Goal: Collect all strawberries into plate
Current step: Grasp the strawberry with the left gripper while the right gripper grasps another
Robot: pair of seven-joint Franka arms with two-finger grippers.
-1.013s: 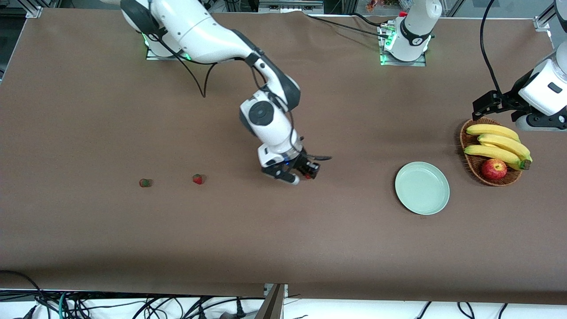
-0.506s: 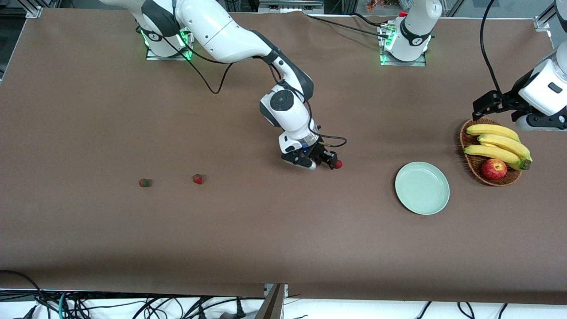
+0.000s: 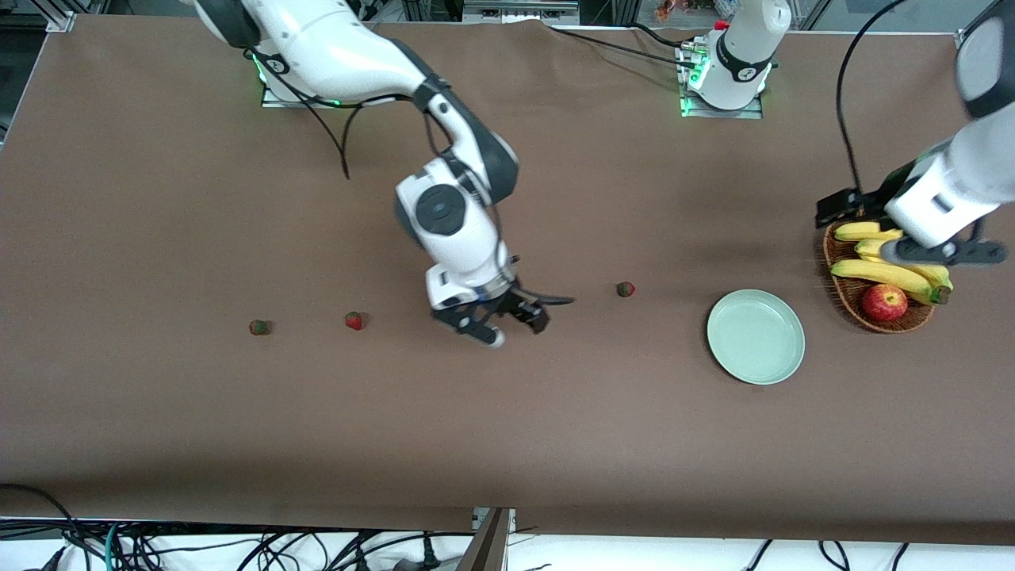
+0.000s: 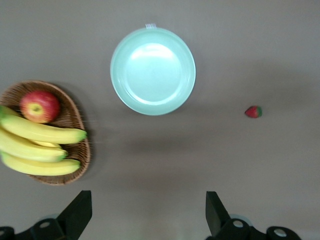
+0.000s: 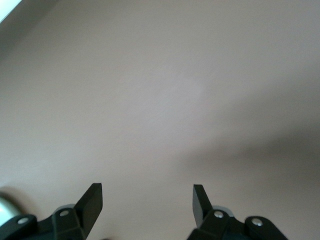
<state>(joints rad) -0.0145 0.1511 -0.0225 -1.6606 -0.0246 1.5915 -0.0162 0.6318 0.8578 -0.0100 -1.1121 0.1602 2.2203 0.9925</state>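
Note:
One strawberry [image 3: 626, 289] lies on the brown table, apart from the mint-green plate [image 3: 756, 336] and toward the right arm's end from it. It also shows in the left wrist view, strawberry [image 4: 253, 111] beside plate [image 4: 152, 71]. Nothing lies in the plate. Two more strawberries [image 3: 354, 320] [image 3: 259, 327] lie farther toward the right arm's end. My right gripper [image 3: 514, 325] [image 5: 146, 202] hangs open and empty over bare table between them and the first berry. My left gripper [image 4: 147, 215] is open and empty, up above the basket.
A wicker basket [image 3: 848, 293] [image 4: 75, 120] with bananas [image 3: 888, 274] and a red apple [image 3: 884, 301] stands beside the plate at the left arm's end. Cables hang along the table's near edge.
My right gripper opened and left its strawberry on the table short of the plate, then swung back toward the other two berries. The left arm shifted over the basket.

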